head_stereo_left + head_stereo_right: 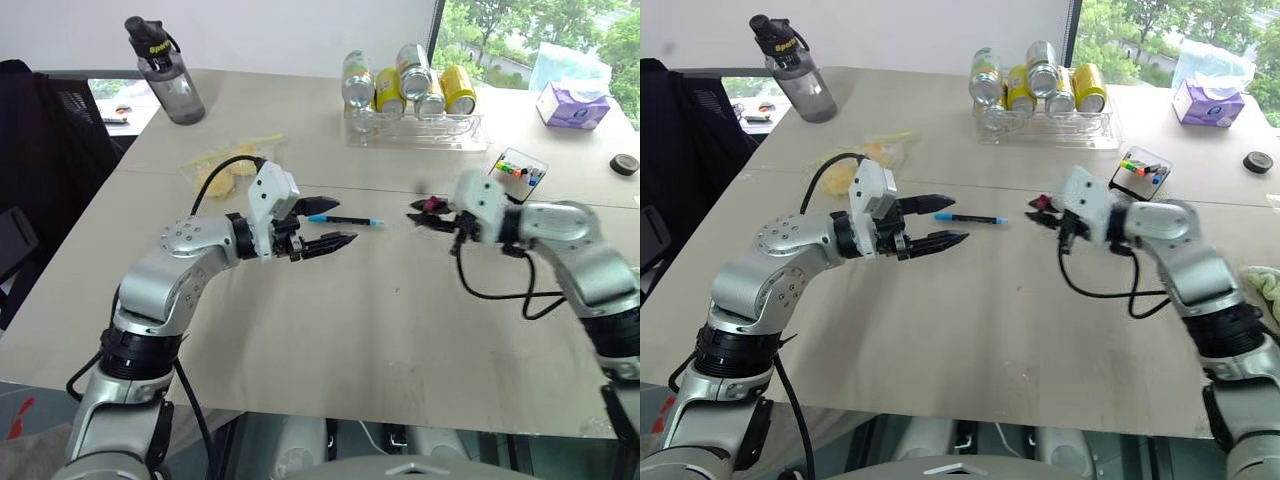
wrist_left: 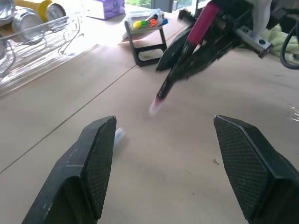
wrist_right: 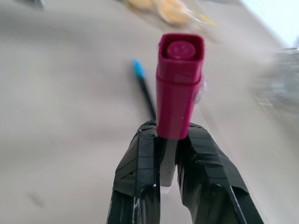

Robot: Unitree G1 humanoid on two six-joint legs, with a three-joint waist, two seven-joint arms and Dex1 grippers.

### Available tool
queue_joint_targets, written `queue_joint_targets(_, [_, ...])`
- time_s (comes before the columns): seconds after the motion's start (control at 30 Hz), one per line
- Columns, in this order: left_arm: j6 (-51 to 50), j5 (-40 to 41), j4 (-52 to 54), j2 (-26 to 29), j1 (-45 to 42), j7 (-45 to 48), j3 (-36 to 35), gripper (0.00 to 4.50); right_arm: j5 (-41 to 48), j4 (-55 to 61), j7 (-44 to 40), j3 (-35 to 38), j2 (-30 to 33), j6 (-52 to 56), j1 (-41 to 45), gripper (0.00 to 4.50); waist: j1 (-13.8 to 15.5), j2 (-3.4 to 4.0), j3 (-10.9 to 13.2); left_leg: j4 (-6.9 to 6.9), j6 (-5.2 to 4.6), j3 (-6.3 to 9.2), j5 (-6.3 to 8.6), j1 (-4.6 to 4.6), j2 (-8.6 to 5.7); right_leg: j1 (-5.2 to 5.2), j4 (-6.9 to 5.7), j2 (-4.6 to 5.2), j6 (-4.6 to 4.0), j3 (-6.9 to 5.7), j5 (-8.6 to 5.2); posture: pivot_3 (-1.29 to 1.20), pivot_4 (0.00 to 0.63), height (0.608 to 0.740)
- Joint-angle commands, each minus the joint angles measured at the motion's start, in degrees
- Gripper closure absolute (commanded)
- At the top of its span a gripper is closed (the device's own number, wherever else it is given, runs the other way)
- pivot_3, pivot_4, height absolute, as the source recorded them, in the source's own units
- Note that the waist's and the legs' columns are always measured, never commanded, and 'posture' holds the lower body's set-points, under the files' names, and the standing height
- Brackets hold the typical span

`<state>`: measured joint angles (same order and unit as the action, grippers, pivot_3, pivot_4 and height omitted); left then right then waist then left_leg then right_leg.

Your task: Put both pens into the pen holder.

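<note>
Right wrist view puts us straight down the barrel: the right gripper [image 3: 169, 154] is clamped on the pink pen [image 3: 179, 88], fat magenta cap poking up past the fingertips, black fingers pinching the barrel just below it. From the head cameras, that gripper hangs above the table [image 1: 380, 330] at mid-right, and the pen holder [image 1: 519, 170] sits at about two o'clock from it, near but not touching, on the far side of the table seam. The holder is slanted, with coloured caps already showing through its clear face, so I judge the slot is tight, and the clean way in is to line the pen's axis with that slant before lowering, tip first, and let go only once the barrel is seated. One risk I see is the tray of cans [image 1: 415, 130] at eleven o'clock of the holder; approach from the near side to stay clear of it. Over on the left, the left gripper [image 1: 333, 224] has its jaws spread wide and grasps nothing, and the blue pen [image 1: 346, 219] lies flat on the table right at its fingertips, pointing toward three o'clock; whether a finger touches it I cannot tell. That one waits its turn; a square, centred pinch on the barrel should serve it best.
</note>
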<state>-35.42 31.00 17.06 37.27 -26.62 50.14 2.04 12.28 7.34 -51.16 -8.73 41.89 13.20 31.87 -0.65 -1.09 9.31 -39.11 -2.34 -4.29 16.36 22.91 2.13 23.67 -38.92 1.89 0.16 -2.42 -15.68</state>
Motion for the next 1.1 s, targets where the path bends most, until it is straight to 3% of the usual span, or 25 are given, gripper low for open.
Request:
queue_joint_targets(0.03, [-2.59, 2.08, 6.41, 0.37, 0.52, -2.48, -2.35, 1.06, -1.18, 1.83, 3.33, 8.18, 1.63, -6.07, 0.33, 4.42, -0.11, 0.0, 0.01, 0.0, 0.01, 0.0, 0.0, 0.0, 0.01, 0.0, -0.01, -0.01, 0.0, 0.0, 0.0, 0.0, 0.15, 0.739])
queue_joint_targets(0.23, [-6.03, 2.37, 7.98, -1.84, -2.51, -7.4, -2.19, 1.06, -8.27, -5.74, 10.54, 14.44, 4.06, -15.37, 0.26, 4.42, 0.29, -0.01, 0.0, -0.04, 0.02, -0.01, -0.01, -0.05, 0.0, -0.08, -0.01, 0.01, 0.0, 0.0, 0.0, 0.0, 0.15, 0.739])
queue_joint_targets(1.1, [-6.46, 0.83, 8.97, -1.0, -3.82, -8.17, -1.35, 1.06, -20.17, -35.76, 17.81, 9.1, 0.74, -33.03, 9.56, 4.42, 0.01, 0.07, 0.05, -0.09, 0.08, -0.1, -0.05, -0.1, 0.01, -0.08, -0.04, 0.0, 0.0, 0.06, 0.0, 0.0, 0.15, 0.739])
